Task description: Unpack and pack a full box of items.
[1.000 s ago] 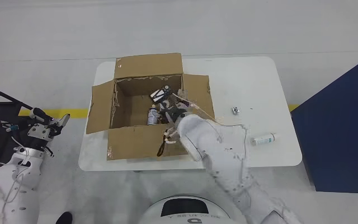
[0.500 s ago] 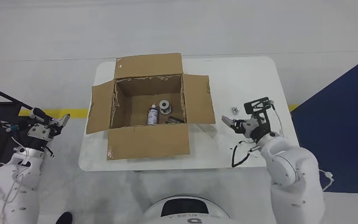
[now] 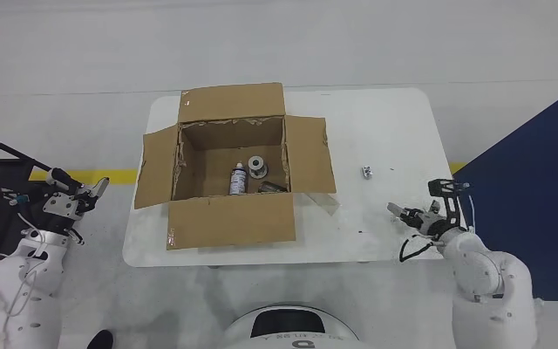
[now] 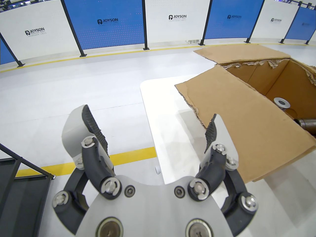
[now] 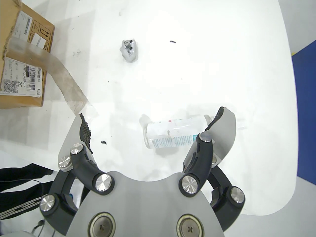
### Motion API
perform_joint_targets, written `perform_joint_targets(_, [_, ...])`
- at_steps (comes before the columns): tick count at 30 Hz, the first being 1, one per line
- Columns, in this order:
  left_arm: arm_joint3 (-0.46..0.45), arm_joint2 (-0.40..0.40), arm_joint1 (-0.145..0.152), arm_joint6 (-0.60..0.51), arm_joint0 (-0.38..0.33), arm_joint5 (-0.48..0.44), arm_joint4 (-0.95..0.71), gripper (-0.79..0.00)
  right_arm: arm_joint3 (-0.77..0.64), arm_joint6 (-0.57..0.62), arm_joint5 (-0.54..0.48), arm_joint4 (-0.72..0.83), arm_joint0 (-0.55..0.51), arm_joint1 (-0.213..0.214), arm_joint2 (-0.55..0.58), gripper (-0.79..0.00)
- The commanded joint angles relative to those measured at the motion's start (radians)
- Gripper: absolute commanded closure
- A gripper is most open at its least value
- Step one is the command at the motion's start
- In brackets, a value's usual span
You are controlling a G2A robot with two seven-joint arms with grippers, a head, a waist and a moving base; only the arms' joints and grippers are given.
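- My right gripper (image 5: 152,115) hung low over the near right corner of the table (image 3: 384,113), jaws spread wide. The white bottle (image 5: 172,134) lay on its side between them, one finger (image 5: 223,122) partly over its cap end. I judged the spread was there to straddle the bottle, though I could not tell whether the finger touched it.
- My left gripper (image 4: 149,114) sat off the table's left edge, jaws apart and holding nothing. I read it as parked clear of the work.
- Farther in, a small metal part (image 3: 367,172) rested alone on the table, well apart from the bottle. To me these were two items still to be packed.
- Beyond it stood the cardboard box (image 3: 157,179), flaps folded out. A spray can (image 3: 236,179), a metal spool (image 3: 257,166) and a dark cylinder (image 3: 271,187) lay inside, so packing looked under way.
- A second earlier the right arm was reaching into the box. Half a second earlier it was beside the metal part, and it had since swung out to the bottle. The left arm had not moved.
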Motion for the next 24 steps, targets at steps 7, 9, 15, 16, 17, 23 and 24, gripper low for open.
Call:
perform_joint_targets(7, [0.000,0.000,0.000,0.000,0.000,0.000,0.000,-0.785,0.101,0.068,0.065,0.092,0.049,0.015,0.032,-0.643])
perform_joint_targets(9, [0.000,0.000,0.000,0.000,0.000,0.000,0.000,-0.785,0.107,0.076,0.077,0.078,0.063,0.019,0.025,-0.646])
perform_joint_targets(15, [0.000,0.000,0.000,0.000,0.000,0.000,0.000,-0.785,0.108,0.100,0.143,-0.051,0.119,0.028,-0.050,-0.628])
perform_joint_targets(16, [0.000,0.000,0.000,0.000,0.000,0.000,0.000,-0.785,0.105,0.109,0.148,-0.081,0.126,0.029,-0.072,-0.613])
perform_joint_targets(17, [0.000,0.000,0.000,0.000,0.000,0.000,0.000,-0.785,0.101,0.113,0.159,-0.108,0.133,0.030,-0.088,-0.517])
perform_joint_targets(23, [0.000,0.000,0.000,0.000,0.000,0.000,0.000,-0.785,0.077,0.147,0.219,-0.234,0.150,0.035,-0.157,-0.314])
perform_joint_targets(24, [0.000,0.000,0.000,0.000,0.000,0.000,0.000,-0.785,0.076,0.154,0.231,-0.255,0.153,0.036,-0.166,-0.308])
